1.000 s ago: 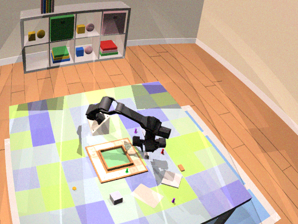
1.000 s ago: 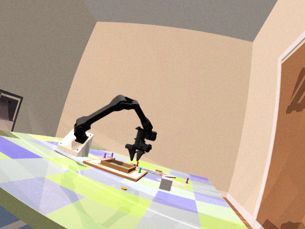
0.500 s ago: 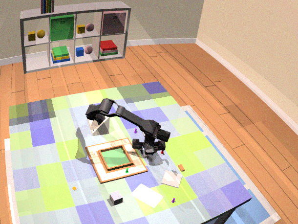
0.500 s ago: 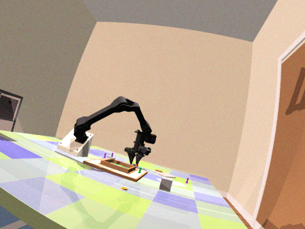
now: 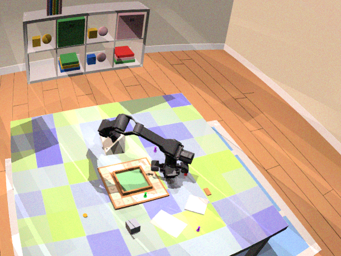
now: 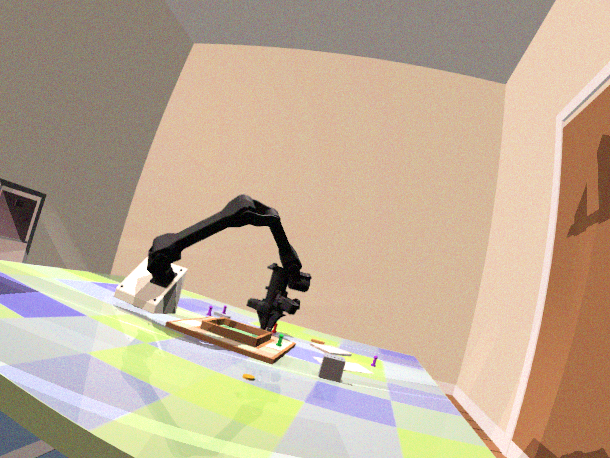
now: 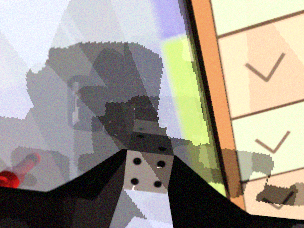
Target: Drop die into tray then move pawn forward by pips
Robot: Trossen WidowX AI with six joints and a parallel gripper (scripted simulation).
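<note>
White die (image 7: 148, 171) between hand (image 7: 146, 187) fingers

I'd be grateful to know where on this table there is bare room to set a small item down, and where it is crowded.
Bare patches: the strip between the orange disc and the table's left edge, and the far-right corner beyond the arm. Crowded: right of the board, where the gripper grips the die beside a red pawn, with paper sheets and a grey cube nearer.

Grey cube (image 5: 132, 226), orange disc (image 5: 85, 215), white cards (image 5: 168, 223).
</note>
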